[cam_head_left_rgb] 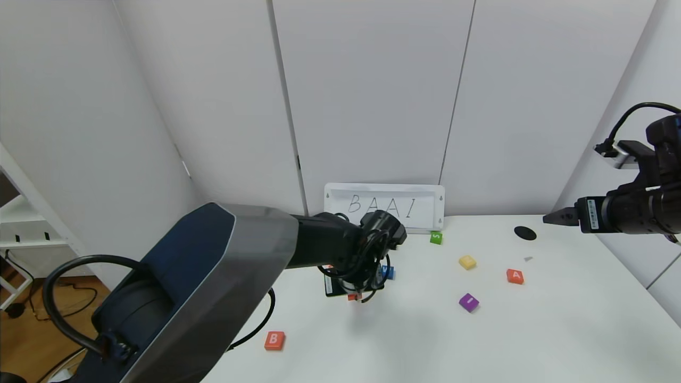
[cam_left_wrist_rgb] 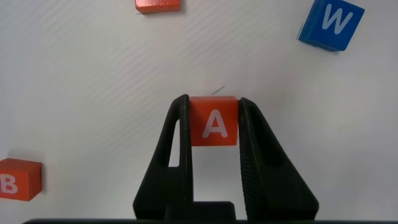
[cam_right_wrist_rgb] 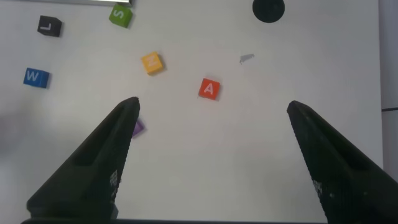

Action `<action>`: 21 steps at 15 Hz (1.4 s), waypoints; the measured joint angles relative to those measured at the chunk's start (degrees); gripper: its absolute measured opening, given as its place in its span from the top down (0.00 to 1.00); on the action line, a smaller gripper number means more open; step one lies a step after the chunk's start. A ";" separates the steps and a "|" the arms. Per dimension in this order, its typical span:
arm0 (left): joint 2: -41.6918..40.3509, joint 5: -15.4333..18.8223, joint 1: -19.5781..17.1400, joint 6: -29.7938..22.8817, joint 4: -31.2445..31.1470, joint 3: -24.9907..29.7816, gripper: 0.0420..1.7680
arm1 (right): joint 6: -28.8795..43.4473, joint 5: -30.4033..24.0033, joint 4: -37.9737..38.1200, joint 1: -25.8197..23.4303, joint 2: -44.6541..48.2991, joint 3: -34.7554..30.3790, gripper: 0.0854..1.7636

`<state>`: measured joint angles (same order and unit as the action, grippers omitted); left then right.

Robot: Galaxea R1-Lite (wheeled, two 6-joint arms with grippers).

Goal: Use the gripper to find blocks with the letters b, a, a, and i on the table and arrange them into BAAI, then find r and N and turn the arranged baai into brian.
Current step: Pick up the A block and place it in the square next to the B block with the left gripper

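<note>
My left gripper (cam_left_wrist_rgb: 213,101) is shut on an orange-red A block (cam_left_wrist_rgb: 213,121) over the white table (cam_head_left_rgb: 558,330), near its middle (cam_head_left_rgb: 355,295). An orange-red B block (cam_head_left_rgb: 274,340) lies near the front left, also seen as the B block (cam_left_wrist_rgb: 18,179). A second A block (cam_head_left_rgb: 515,276), the purple I block (cam_head_left_rgb: 468,302) and the yellow N (cam_head_left_rgb: 467,261) lie to the right. My right gripper (cam_head_left_rgb: 556,217) hangs open high over the right side, its jaws (cam_right_wrist_rgb: 211,106) empty. An orange-red tile (cam_left_wrist_rgb: 157,5) at the frame edge shows no letter, so r cannot be told.
A blue W tile (cam_left_wrist_rgb: 331,23) sits close to the left gripper. A green S tile (cam_head_left_rgb: 436,238) and a small whiteboard reading BAAI (cam_head_left_rgb: 384,207) stand at the back. A black L tile (cam_right_wrist_rgb: 48,25) lies near them. A black round hole (cam_head_left_rgb: 525,233) is at the back right.
</note>
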<state>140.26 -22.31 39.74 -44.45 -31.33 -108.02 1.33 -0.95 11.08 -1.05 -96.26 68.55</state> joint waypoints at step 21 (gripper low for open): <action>-17.09 0.50 -2.80 3.73 21.08 34.97 0.74 | 0.00 0.09 -0.09 -0.07 0.06 0.02 0.03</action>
<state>123.17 -21.81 36.94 -40.72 -10.25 -73.05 1.33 -0.87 11.00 -1.12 -96.20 68.57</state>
